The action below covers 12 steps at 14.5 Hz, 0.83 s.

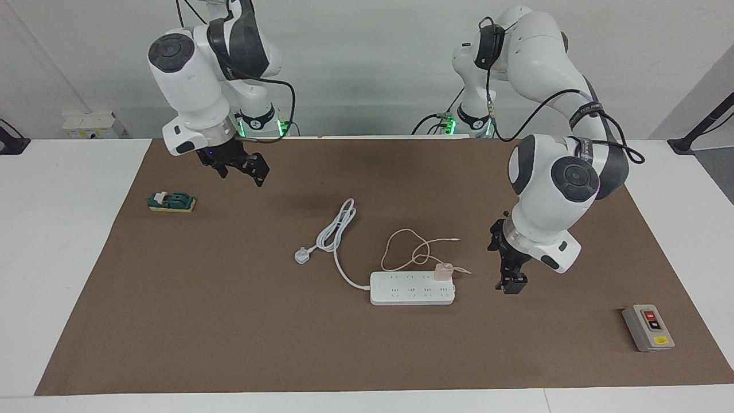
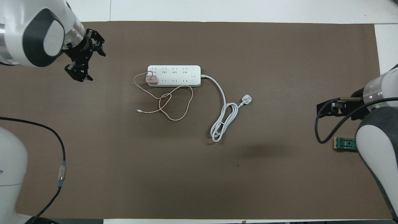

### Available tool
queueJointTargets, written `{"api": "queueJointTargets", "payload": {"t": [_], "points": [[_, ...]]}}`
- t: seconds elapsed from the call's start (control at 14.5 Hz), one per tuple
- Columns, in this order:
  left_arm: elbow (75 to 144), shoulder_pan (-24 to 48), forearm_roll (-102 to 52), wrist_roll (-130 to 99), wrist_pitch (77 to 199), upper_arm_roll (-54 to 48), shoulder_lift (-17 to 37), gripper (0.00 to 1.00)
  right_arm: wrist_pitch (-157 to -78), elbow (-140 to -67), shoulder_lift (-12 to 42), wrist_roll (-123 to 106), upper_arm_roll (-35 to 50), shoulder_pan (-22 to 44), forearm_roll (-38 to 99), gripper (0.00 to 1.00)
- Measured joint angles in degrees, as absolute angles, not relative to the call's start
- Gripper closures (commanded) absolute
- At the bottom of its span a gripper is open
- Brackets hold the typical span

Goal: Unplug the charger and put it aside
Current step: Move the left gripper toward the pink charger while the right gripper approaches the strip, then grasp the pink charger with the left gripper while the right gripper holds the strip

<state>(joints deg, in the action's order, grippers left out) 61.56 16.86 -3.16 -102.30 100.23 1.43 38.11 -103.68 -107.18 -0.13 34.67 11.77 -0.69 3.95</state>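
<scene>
The right pincer [image 1: 248, 166] is held in the air over bare mat toward the right arm's end of the surface [image 1: 229, 321], well apart from the power strip [image 1: 412, 288]; its arm is taken as waiting, and the pincer is fully open. The charger [image 1: 442, 271] is seated in the power strip at the socket row nearer the robots, at the end toward the left arm, its thin cable [image 1: 404, 248] looped on the mat nearer the robots than the strip. The left pincer [image 1: 513, 284] hangs low just beside that end of the strip, empty; it is fully open too. The cube should be gripped squarely, clear of the cable, and drawn straight up; the strip may lift with it, so bracing is advised.
</scene>
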Motion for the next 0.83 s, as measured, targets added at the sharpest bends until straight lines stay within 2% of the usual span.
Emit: {"api": "queueJointTargets", "payload": {"t": [0.21, 0.41, 0.55, 0.83], "points": [[65.72, 18.33, -2.85, -103.2, 104.05, 1.51, 37.28, 0.0, -112.82, -107.42, 5.55, 52.6, 12.41, 5.27, 4.52, 0.0], [75.02, 21.22, -2.51, -103.39, 111.87, 1.52, 34.2, 0.0, -122.4, -107.43, 10.34, 62.02, 12.46, 8.77, 8.57, 0.0], [81.97, 23.39, -2.32, -103.87, 115.84, 1.57, 31.68, 0.0, -125.91, -107.12, 12.55, 66.66, 12.44, 10.34, 10.2, 0.0], [87.89, 24.09, -2.14, -104.06, 118.14, 1.77, 28.72, 0.0, -132.14, -101.86, 20.75, 81.3, 12.45, 15.44, 10.33, 0.0]]}}
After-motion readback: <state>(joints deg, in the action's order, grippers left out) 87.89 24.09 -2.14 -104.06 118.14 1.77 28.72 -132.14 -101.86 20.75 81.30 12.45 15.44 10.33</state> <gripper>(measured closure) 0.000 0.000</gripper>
